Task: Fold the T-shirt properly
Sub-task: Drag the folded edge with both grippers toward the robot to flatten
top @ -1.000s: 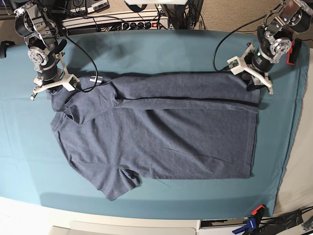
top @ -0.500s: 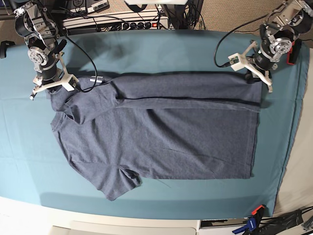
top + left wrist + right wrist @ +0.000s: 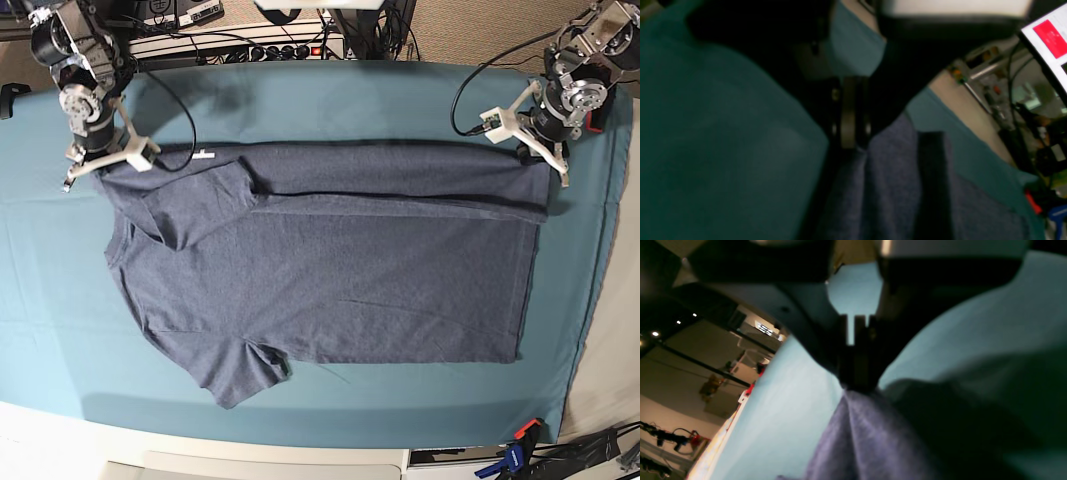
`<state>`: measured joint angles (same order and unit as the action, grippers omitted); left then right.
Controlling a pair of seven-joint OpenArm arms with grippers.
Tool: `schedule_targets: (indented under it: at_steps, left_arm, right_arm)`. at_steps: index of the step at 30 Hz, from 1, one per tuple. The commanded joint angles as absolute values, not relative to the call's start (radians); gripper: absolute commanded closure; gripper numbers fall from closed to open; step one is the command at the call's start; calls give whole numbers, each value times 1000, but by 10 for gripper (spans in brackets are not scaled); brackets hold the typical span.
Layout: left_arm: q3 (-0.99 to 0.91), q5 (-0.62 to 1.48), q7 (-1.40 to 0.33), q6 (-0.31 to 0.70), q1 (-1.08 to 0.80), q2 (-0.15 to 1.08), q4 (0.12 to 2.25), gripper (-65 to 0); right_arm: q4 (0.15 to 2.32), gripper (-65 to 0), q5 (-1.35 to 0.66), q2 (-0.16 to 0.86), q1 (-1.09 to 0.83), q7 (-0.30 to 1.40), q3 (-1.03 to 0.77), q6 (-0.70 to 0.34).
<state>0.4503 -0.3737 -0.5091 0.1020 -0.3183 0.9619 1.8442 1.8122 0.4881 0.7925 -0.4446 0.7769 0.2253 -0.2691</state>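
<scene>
The dark blue-grey T-shirt (image 3: 340, 280) lies spread on the teal table cloth (image 3: 330, 100), plain side up, with its far long edge folded over as a strip. My left gripper (image 3: 537, 162) is at the strip's far right hem corner. In the left wrist view its jaws (image 3: 850, 146) are pinched shut on shirt fabric (image 3: 887, 186). My right gripper (image 3: 100, 165) is at the far left shoulder corner. The right wrist view shows it (image 3: 857, 386) shut on a bunched fold of the shirt (image 3: 857, 440). One sleeve (image 3: 245, 375) sticks out at the near left.
A power strip with cables (image 3: 250, 45) runs behind the table's far edge. Cables hang from both arms. A red and blue clamp (image 3: 515, 450) sits at the near right corner. The cloth's right edge (image 3: 600, 260) lies close to the shirt's hem.
The left gripper closed on the hem corner. Both grippers moved slightly, stretching the folded strip straighter.
</scene>
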Motion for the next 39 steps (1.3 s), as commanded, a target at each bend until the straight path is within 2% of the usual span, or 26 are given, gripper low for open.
schedule_targets:
  at_steps: [1, 12, 39]
  left_arm:
    - [443, -380, -531, 97, -319, 987, 1873, 0]
    - [442, -382, -589, 94, -442, 1037, 2004, 0]
    - [442, -393, -640, 44, -572, 1045, 2093, 0]
  right_arm:
    - [1825, 0, 512, 815, -454, 793, 215, -256]
    - [1825, 0, 548, 815, -589, 822, 215, -235]
    - [1827, 0, 577, 814, -790, 801, 214, -208]
